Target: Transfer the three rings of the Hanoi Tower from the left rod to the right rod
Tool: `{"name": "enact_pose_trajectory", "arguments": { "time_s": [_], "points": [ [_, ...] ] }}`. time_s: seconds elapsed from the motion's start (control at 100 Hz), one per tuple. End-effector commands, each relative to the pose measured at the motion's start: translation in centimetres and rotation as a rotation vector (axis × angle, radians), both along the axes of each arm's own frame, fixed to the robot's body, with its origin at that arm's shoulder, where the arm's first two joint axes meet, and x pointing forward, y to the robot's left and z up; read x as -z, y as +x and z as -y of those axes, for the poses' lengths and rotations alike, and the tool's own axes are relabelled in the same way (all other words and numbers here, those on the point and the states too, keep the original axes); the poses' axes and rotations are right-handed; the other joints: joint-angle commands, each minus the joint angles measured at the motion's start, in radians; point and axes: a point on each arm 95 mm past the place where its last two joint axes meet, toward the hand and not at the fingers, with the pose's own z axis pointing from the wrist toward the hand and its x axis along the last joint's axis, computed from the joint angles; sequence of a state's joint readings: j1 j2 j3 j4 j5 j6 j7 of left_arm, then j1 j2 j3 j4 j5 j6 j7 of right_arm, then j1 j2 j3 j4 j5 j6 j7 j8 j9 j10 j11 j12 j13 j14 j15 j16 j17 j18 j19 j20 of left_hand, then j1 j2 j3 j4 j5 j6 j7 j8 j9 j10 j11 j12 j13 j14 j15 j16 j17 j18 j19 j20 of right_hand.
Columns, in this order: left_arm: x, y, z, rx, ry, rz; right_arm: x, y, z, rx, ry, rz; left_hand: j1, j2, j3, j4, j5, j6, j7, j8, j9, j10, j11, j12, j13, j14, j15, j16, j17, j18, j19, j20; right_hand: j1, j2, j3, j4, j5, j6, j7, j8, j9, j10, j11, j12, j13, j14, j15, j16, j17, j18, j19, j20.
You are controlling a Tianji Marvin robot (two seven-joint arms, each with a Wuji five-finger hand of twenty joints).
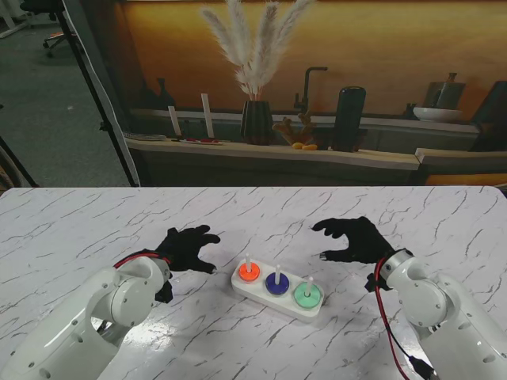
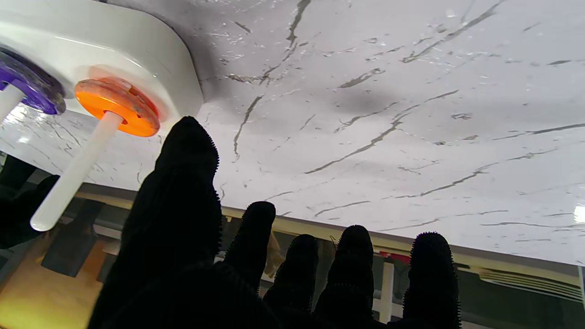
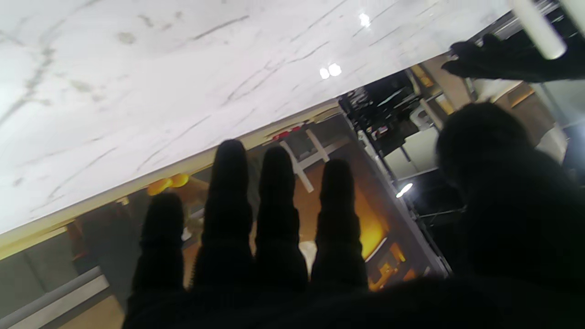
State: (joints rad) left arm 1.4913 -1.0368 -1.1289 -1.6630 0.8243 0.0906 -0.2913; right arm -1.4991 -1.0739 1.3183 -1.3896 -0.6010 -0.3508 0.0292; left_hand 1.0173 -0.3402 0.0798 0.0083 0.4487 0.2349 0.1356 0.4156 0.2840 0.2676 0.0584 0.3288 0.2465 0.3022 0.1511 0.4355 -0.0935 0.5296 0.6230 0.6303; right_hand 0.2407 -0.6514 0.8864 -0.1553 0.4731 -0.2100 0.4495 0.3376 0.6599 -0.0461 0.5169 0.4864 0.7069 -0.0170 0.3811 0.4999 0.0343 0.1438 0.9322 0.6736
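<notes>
A white three-rod base (image 1: 277, 298) lies on the marble table between my hands. An orange ring (image 1: 247, 274) sits on its left rod, a purple ring (image 1: 277, 283) on the middle rod, a green ring (image 1: 307, 296) on the right rod. My left hand (image 1: 187, 248), in a black glove, hovers open just left of the base, fingers spread, holding nothing. My right hand (image 1: 354, 239) is open too, to the right of the base and farther from me. The left wrist view has the orange ring (image 2: 116, 107) and the purple ring (image 2: 29, 82) close beside the thumb (image 2: 180, 183).
The marble table (image 1: 87, 229) stretches wide on both sides. Beyond its far edge stands a counter with a dark vase of pampas grass (image 1: 255, 119), a faucet and a dark bottle (image 1: 349, 117). A red cable (image 1: 386, 317) runs along my right forearm.
</notes>
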Motion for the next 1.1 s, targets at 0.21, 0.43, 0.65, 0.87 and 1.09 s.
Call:
{"name": "enact_pose_trajectory", "arguments": {
  "time_s": [0.21, 0.43, 0.65, 0.87, 1.09],
  "points": [
    [0.4, -0.4, -1.5, -0.057, 0.0, -0.003, -1.4, 0.5, -3.3, -0.162, -0.053, 0.039, 0.037, -0.008, 0.016, 0.024, 0.016, 0.03, 0.003, -0.008, -0.012, 0.019, -0.013, -0.012, -0.023, 0.017, -0.018, -0.005, -0.01, 0.003, -0.036, -0.005, -0.095, -0.051, 0.053, 0.036, -0.063, 0.028, -0.056, 0.004, -0.02, 0.007, -0.069, -0.042, -0.046, 0.008, -0.083, -0.036, -0.034, 0.269, -0.032, -0.045],
    [0.8, -0.5, -2.3, -0.095, -0.008, -0.004, -2.2, 0.0, -4.9, -0.219, -0.059, 0.056, 0.047, 0.001, 0.017, 0.025, 0.022, 0.033, 0.005, -0.005, -0.01, 0.018, -0.012, -0.012, -0.023, 0.016, -0.017, -0.005, -0.01, 0.003, -0.036, -0.004, -0.077, 0.028, -0.026, 0.055, -0.056, 0.039, -0.069, 0.007, -0.016, 0.011, -0.089, -0.05, -0.042, 0.014, -0.101, -0.035, -0.037, 0.272, -0.03, -0.053],
    [0.9, -0.5, -2.7, -0.119, -0.007, 0.0, -2.7, -0.7, -6.4, -0.252, -0.049, 0.072, 0.054, 0.007, 0.013, 0.024, 0.026, 0.032, 0.007, -0.004, -0.009, 0.019, -0.012, -0.012, -0.022, 0.016, -0.016, -0.005, -0.008, 0.004, -0.036, -0.003, -0.108, 0.079, -0.101, 0.122, -0.051, 0.049, -0.078, 0.014, -0.016, 0.022, -0.097, -0.052, -0.045, 0.024, -0.108, -0.035, -0.04, 0.276, -0.026, -0.055],
    [0.9, -0.5, -3.0, -0.136, -0.005, 0.005, -1.9, -1.6, -7.7, -0.305, -0.075, 0.054, 0.063, 0.007, 0.012, 0.026, 0.025, 0.035, 0.006, -0.003, -0.008, 0.019, -0.012, -0.012, -0.023, 0.017, -0.016, -0.005, -0.008, 0.003, -0.037, -0.003, -0.121, 0.07, -0.083, 0.124, -0.068, 0.067, -0.09, 0.011, -0.027, 0.025, -0.108, -0.057, -0.056, 0.031, -0.116, -0.038, -0.043, 0.28, -0.026, -0.056],
    [0.7, -0.5, -3.2, -0.142, -0.008, 0.017, -0.7, -2.1, -8.1, -0.338, -0.131, 0.021, 0.068, 0.008, 0.01, 0.028, 0.028, 0.034, 0.007, -0.003, -0.007, 0.02, -0.012, -0.011, -0.021, 0.016, -0.015, -0.004, -0.006, 0.004, -0.036, -0.002, -0.123, 0.059, -0.082, 0.125, -0.109, 0.08, -0.113, 0.004, -0.058, 0.026, -0.123, -0.062, -0.078, 0.035, -0.134, -0.045, -0.049, 0.283, -0.03, -0.057]
  ]
}}
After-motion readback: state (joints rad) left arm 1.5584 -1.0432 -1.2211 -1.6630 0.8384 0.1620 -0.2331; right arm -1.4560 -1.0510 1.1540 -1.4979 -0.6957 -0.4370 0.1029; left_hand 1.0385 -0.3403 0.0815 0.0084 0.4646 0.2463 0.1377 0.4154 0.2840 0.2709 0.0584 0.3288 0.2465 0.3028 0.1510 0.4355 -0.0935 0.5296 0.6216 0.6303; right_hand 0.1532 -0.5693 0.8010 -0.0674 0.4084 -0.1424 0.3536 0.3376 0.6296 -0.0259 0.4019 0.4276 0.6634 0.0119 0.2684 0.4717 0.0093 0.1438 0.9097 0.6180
